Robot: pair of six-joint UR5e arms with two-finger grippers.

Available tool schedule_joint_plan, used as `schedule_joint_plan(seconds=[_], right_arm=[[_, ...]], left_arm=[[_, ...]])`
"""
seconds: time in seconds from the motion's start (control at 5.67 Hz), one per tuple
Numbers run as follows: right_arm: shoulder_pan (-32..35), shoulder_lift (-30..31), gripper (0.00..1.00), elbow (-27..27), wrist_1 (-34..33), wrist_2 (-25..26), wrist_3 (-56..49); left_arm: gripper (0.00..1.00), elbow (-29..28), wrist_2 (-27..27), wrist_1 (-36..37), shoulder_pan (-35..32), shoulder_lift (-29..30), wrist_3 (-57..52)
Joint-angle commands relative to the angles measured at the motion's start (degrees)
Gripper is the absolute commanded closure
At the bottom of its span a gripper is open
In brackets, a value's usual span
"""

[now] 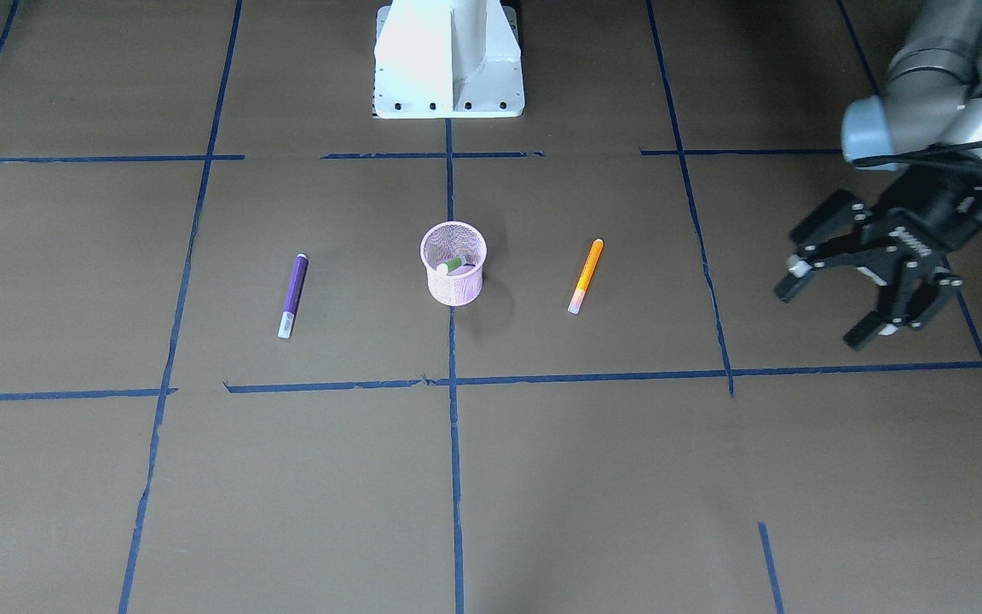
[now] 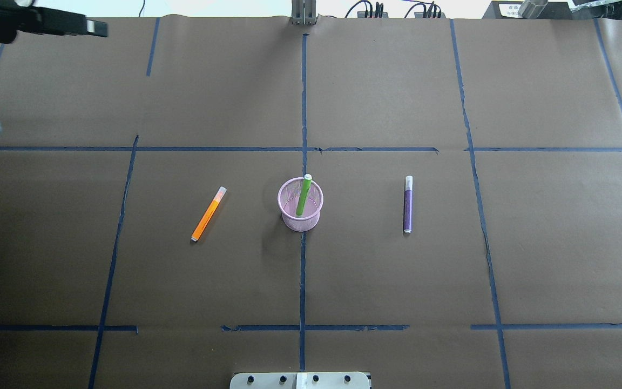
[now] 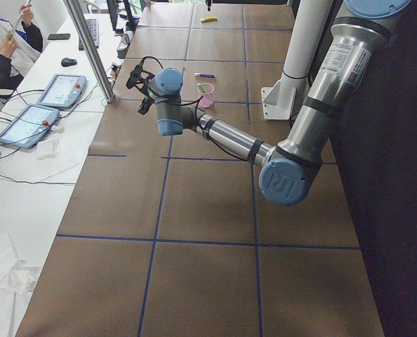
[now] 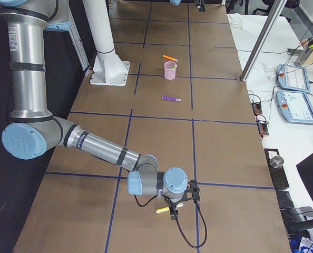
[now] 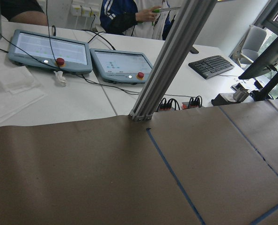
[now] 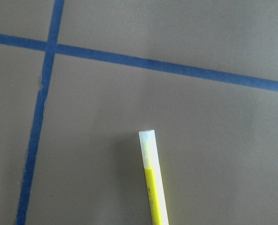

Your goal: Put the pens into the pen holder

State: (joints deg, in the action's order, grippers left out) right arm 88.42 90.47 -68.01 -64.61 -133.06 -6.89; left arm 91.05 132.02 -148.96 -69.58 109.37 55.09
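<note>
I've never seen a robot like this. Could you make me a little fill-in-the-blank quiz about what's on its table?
1. The leaning pen inside the pink pen holder is ____.
2. Across the holder from the orange pen lies a ____ one.
3. The left gripper hangs with its jaws ____.
4. The lone pen in the right wrist view is ____.
Missing words: green; purple; open; yellow.

No text, label or number is legible.
</note>
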Motion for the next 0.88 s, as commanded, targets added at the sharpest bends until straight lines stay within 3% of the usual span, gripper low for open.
schedule_joint_plan(seconds=[0.0,0.35,0.71], right_arm=[[-3.06,-2.12,0.00,4.00,3.78,0.52,0.38],[-4.30,-3.02,0.00,5.42,5.71,3.84,0.38],[-4.39,-4.15,0.00,8.05,7.22,3.77,1.00]], left_arm=[[0.00,-1.40,4.56,1.73,-3.98,-7.11,-10.96],[0.00,-2.02,4.30,2.53,-3.90,-8.74,-14.14],[0.00,-2.81,4.21,2.62,-3.81,-8.56,-14.23]])
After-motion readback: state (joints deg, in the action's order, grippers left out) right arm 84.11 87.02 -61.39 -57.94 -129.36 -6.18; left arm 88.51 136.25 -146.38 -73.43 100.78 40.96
